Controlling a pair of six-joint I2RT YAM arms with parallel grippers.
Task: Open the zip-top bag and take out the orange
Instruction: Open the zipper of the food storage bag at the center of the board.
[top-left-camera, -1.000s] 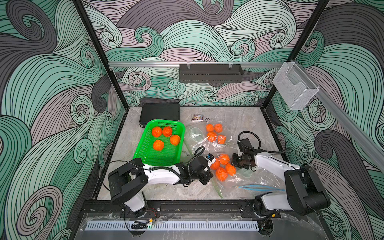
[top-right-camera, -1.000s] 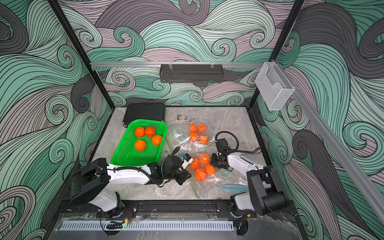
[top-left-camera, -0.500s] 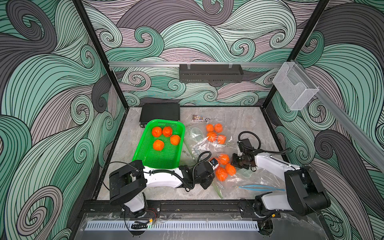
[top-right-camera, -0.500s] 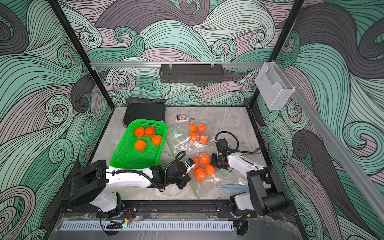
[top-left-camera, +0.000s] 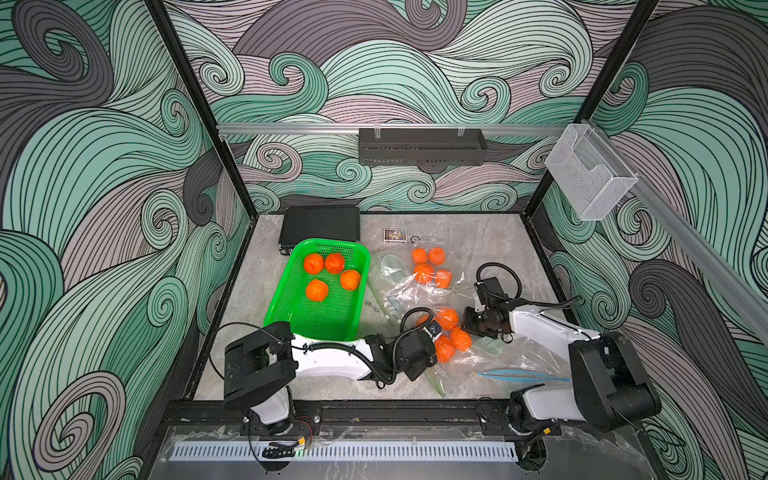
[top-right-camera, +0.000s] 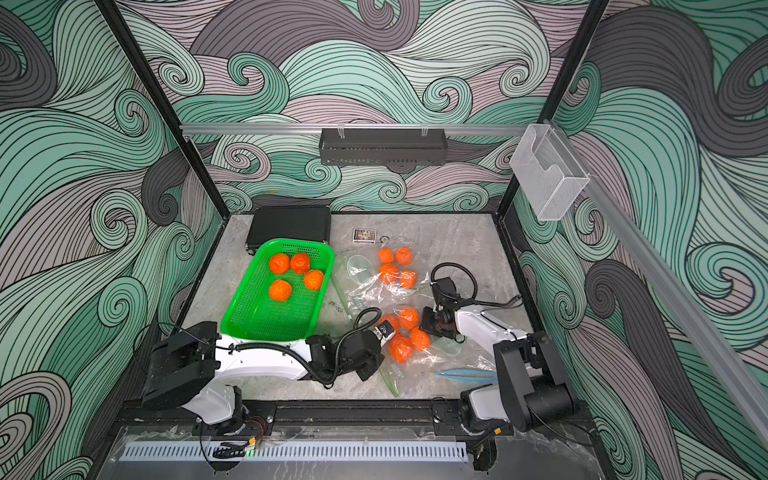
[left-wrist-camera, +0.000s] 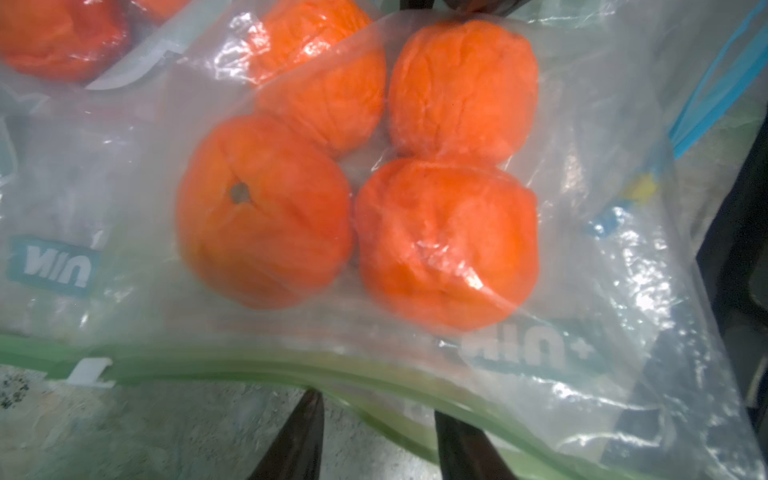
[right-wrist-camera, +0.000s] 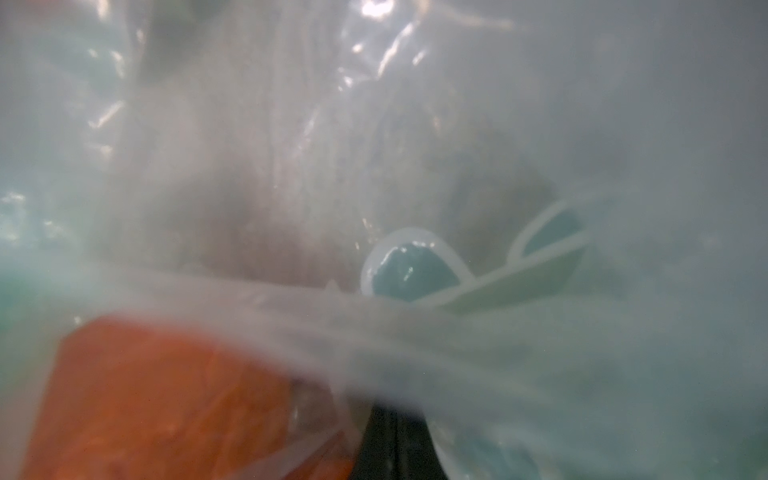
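Opening step: the right hand (top-left-camera: 473, 328) is pinched shut on the clear plastic zip-top bag (left-wrist-camera: 648, 266), while the left hand (left-wrist-camera: 376, 411) stands apart just short of its green zip strip (left-wrist-camera: 199, 363), which looks partly open. Next, that hand must clamp the strip and pull. Four wrinkled oranges (left-wrist-camera: 266, 208) lie inside, just beyond the left hand

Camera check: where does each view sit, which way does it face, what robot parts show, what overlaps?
Top views: high above the arm bases, facing down and forward; left arm, right arm, green basket, zip-top bag all show.
Left wrist: on the left arm, facing past the left end effector at four oranges in the bag; two fingers show, apart.
Right wrist: on the right arm, lens against blurred bag film; only the right end effector tip shows.
Shared: every view shows the bag.
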